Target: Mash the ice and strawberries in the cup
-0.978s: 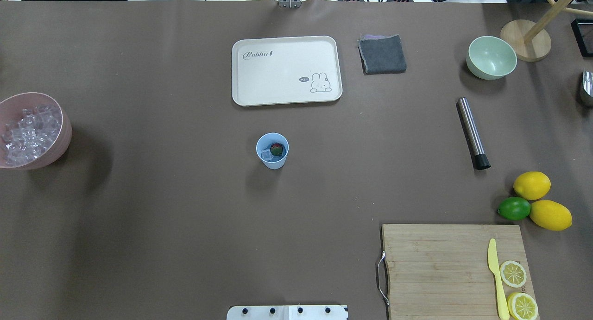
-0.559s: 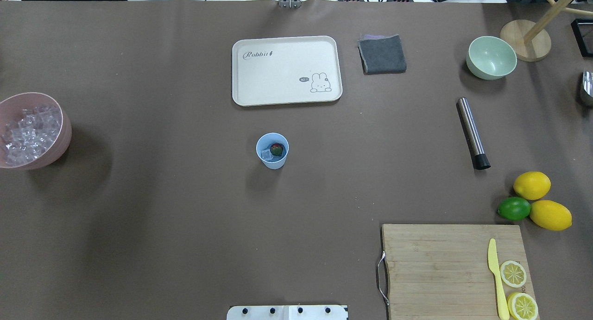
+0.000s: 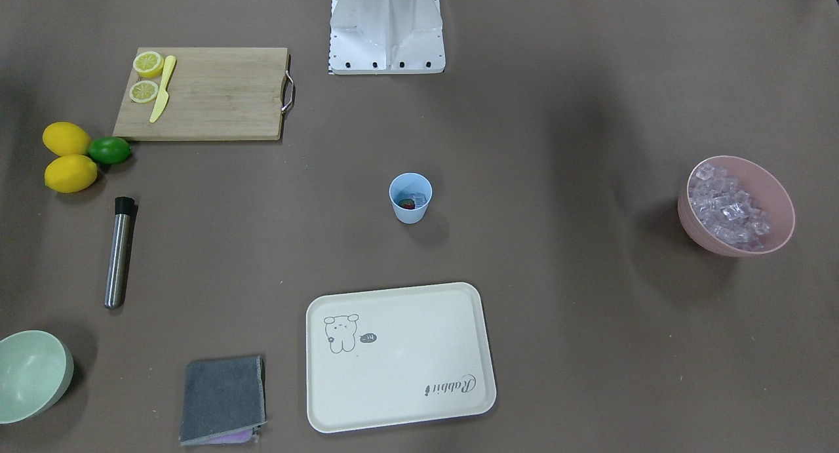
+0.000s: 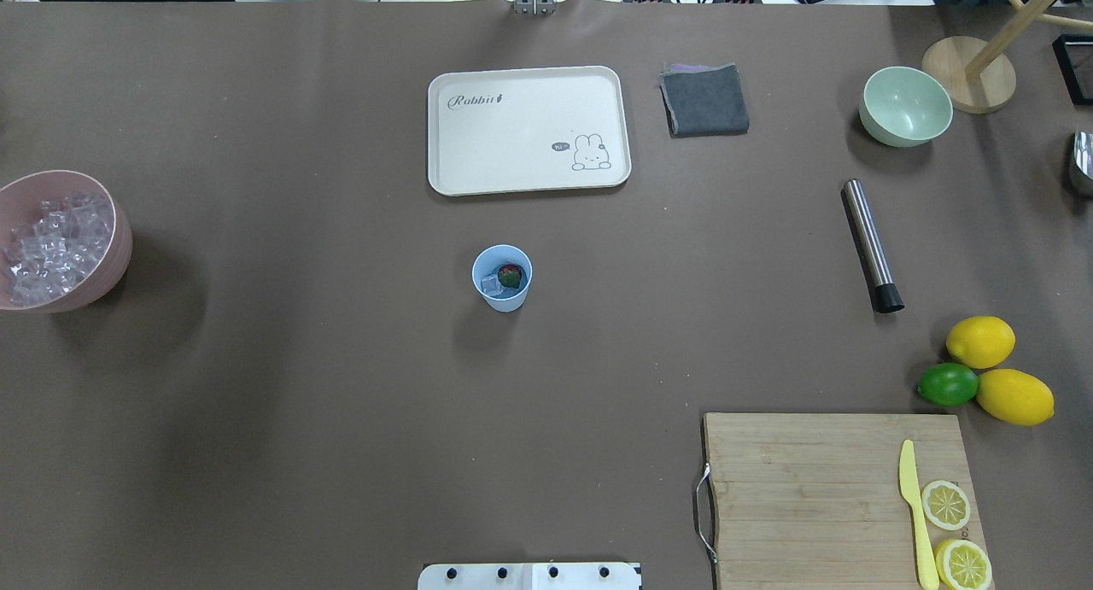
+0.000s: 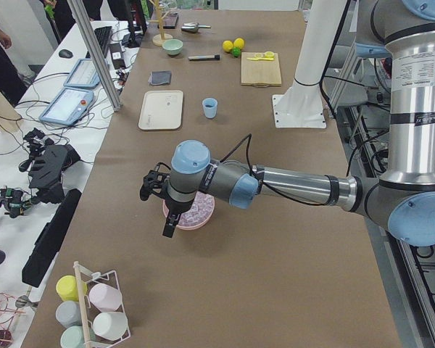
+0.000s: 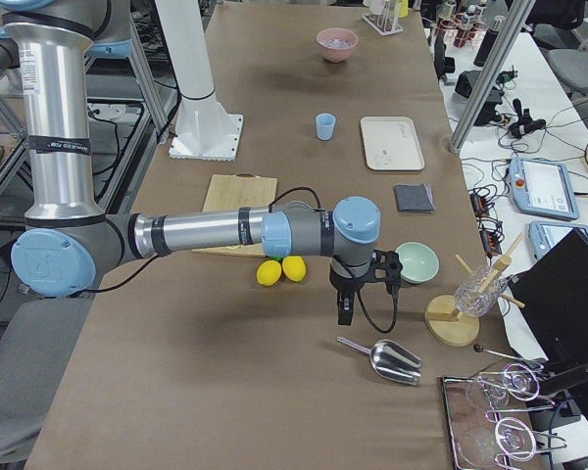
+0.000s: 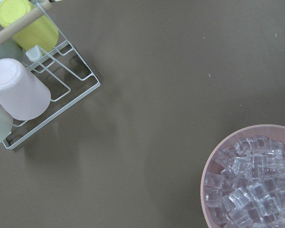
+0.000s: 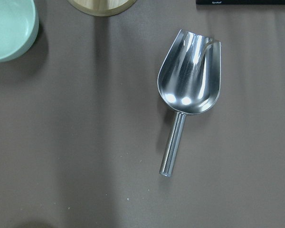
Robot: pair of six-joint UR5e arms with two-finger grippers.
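Note:
The light-blue cup [image 4: 502, 277] stands upright mid-table, also in the front-facing view [image 3: 410, 198]. Inside it lie a red strawberry [image 4: 511, 274] and a clear ice cube [image 4: 491, 285]. More ice [image 4: 51, 244] fills a pink bowl [image 4: 122, 253] at the table's left end. In the exterior left view my left gripper [image 5: 168, 225] hangs by that bowl, far from the cup. The right gripper [image 6: 345, 311] hovers at the table's right end, past the lemons. Both show only in side views, so I cannot tell if either is open or shut.
A steel rod with a black tip [image 4: 871, 244] lies right of the cup. A cream tray [image 4: 529, 129], grey cloth [image 4: 704, 100] and pale-green bowl [image 4: 905, 106] sit at the back. A cutting board [image 4: 820, 487] is front right, a metal scoop [image 8: 190, 80] under the right wrist.

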